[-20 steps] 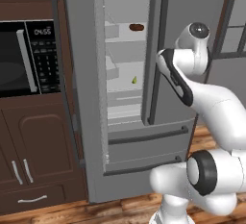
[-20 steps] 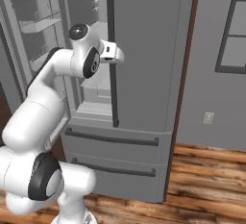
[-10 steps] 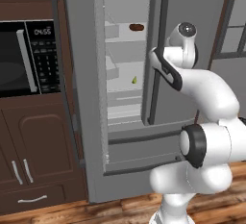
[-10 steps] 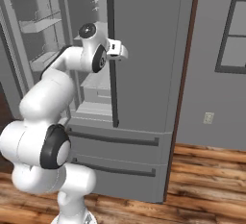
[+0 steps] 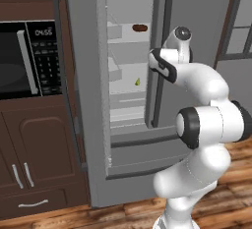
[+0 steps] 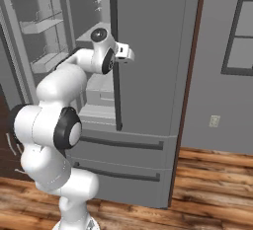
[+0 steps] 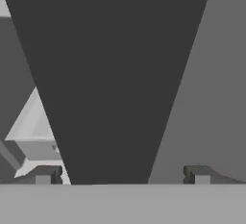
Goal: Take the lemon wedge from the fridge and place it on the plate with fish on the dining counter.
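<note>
The grey fridge [image 5: 88,100] has its left door swung open onto a white interior. The tiny yellow-green lemon wedge [image 5: 138,81] lies on a middle shelf. My gripper [image 6: 123,54] is up against the dark bar handle [image 6: 116,66] of the shut right door. It is open and holds nothing. In the hand view the gripper [image 7: 122,176] has its fingertips [image 7: 45,175] on either side of that dark handle [image 7: 115,74], which is very close. The lemon wedge lies to the left of my hand, deeper in the fridge. The plate and the dining counter are out of view.
A dark brown oval lump [image 5: 140,27] sits on an upper fridge shelf. A black microwave [image 5: 22,61] in brown cabinetry [image 5: 39,144] stands left of the fridge. The open door's shelves [image 6: 44,26] jut out at left. Two lower drawers [image 6: 123,145] sit above the wood floor.
The arm has reached forward and swung its hand closer to the right door's handle. The jaws stay open.
</note>
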Robot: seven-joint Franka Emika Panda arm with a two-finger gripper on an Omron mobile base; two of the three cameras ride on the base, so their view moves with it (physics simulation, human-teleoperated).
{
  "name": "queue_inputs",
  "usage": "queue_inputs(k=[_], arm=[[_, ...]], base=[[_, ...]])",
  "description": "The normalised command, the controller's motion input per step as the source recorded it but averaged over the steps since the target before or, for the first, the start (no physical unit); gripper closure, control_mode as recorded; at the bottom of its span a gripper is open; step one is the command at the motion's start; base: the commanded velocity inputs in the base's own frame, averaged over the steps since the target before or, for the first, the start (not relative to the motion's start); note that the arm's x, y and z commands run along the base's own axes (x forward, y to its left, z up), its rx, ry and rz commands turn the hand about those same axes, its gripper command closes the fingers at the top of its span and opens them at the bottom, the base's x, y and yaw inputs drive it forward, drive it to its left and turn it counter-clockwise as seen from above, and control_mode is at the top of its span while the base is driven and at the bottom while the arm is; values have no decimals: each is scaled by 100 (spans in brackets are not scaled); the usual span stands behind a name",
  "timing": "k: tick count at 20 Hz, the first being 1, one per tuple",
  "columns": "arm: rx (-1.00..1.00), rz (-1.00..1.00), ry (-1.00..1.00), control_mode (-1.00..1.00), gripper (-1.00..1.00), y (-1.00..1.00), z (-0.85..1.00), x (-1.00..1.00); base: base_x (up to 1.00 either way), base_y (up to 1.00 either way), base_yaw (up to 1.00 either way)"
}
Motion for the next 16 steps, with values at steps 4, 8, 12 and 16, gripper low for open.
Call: queue_inputs(k=[4, 8, 12, 16], arm=[[2, 1, 0, -100, -100, 0, -20, 55], [0, 0, 0, -100, -100, 0, -21, 51], [0, 0, 0, -100, 100, 0, -12, 25], [0, 0, 0, -100, 100, 0, 0, 0]], base=[[0, 0, 0], [0, 0, 0], [0, 0, 0], [0, 0, 0]])
